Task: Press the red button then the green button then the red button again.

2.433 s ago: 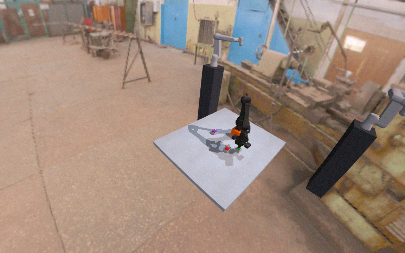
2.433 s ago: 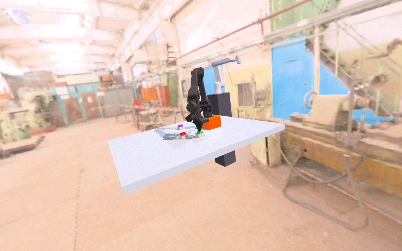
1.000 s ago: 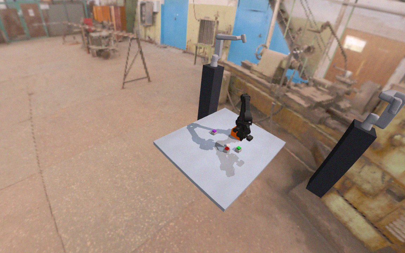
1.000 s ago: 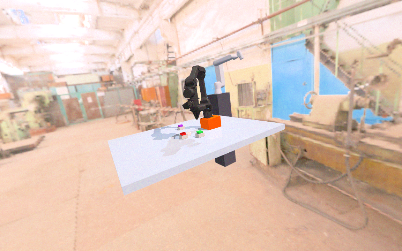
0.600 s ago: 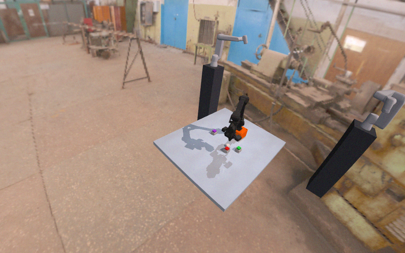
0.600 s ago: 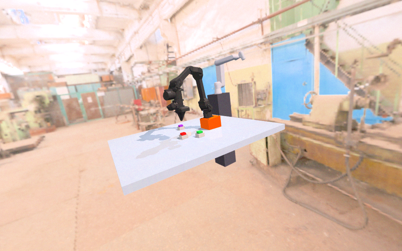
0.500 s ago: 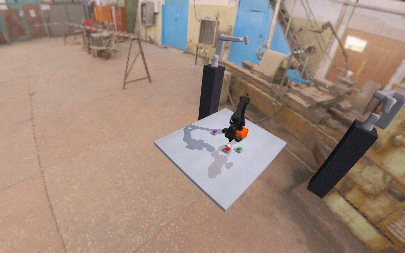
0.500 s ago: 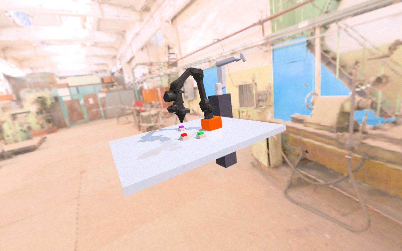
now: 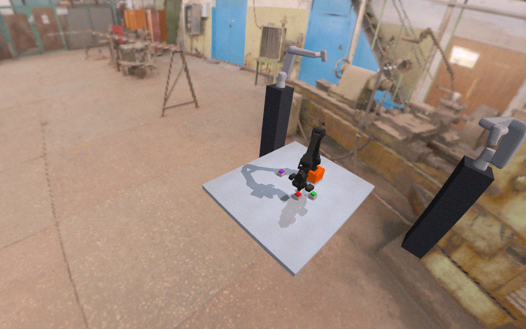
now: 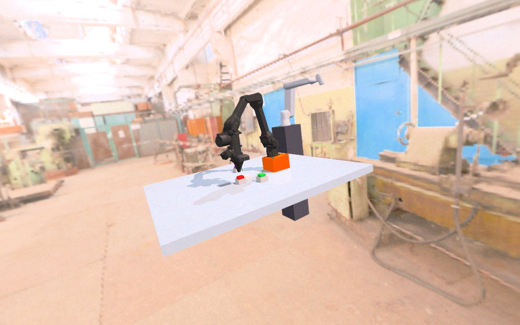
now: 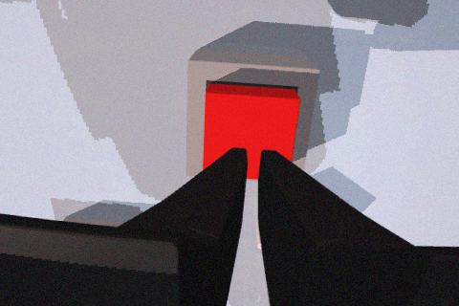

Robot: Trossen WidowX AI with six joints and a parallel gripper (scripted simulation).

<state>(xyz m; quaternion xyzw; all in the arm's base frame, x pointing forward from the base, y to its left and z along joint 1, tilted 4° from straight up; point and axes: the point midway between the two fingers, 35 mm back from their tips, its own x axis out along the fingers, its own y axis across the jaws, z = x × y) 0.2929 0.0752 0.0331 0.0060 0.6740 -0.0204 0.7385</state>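
The square red push-button in its pale grey housing (image 11: 251, 124) sits near the middle of the light grey table (image 9: 256, 220), just beside the similar green push-button (image 9: 313, 193). In my judgement it is a stiff, spring-loaded cap: nothing to take hold of, only to push straight down on the middle of its flat top until it stops, then release.

The black tool (image 11: 252, 155) hangs directly above the near edge of the red cap, its two fingers pressed together into one narrow tip, pinching nothing. From the exterior view the tip (image 10: 238, 164) looks a little above the button, not yet touching.

The green button is close on one side, so the descent should stay vertical. The orange block (image 9: 315, 173) stands behind, near the arm; the purple button (image 9: 281, 171) is well apart. Toward the table's front edge there is open room.
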